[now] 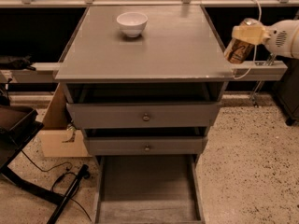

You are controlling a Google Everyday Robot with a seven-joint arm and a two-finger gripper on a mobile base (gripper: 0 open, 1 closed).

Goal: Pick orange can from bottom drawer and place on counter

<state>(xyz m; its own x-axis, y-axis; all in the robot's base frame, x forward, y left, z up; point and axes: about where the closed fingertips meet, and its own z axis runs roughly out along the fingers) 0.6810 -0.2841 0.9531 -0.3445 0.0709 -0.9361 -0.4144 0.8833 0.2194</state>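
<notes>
- Gripper (246, 34) at the right edge of the view, just beyond the counter's right side and well above the level of its top; its pale yellow fingers (250, 31) are pinched on the upper part of the orange can (238, 53).
- Orange can held in the air, tilted, with its silver top towards the white arm (282, 37); it does not touch the counter (154, 50).
- Can body orange-brown with dark and pale markings; no brand or writing can be read on it.
- Counter carries a white bowl (131, 23) near its far edge, well apart from the can.
- Bottom drawer (147, 190) pulled out towards the camera, its flat grey floor showing.
- Two knobbed drawers (145, 116) above it, each slightly out; their fronts bear no label.
- Cardboard box (57, 136) beside the cabinet on the left, on the speckled floor (252, 162); no print on it can be made out.
</notes>
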